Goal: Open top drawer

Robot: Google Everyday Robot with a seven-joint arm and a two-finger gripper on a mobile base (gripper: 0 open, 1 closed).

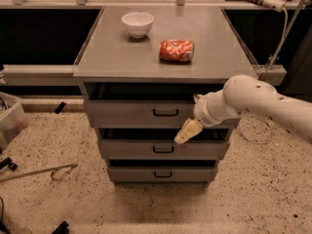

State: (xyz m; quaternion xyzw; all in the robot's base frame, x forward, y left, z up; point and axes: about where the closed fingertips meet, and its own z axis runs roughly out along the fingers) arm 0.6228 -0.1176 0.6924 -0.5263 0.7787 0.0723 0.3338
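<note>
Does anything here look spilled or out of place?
Nothing spilled or broken. The white bowl sits upright and the red bag lies flat on the cabinet top. A thin rod and a few small black pieces lie loose on the floor. The gripper hangs at the lower edge of the top drawer.

A single white arm [280,107] is seen entering from the right edge of the view and is extended leftward toward the middle. Its thick forearm is sloped gently upward from that edge to a rounded, bulbous joint [243,94]. Small dark dots are scattered over the white shell. From the joint, the wrist [210,112] is turned down and to the left, and grey seams are visible around it. The pale yellow gripper [187,131] is carried at the wrist's end. It is pointed diagonally down and left, just right of the view's centre and lower than the rest of the arm.
</note>
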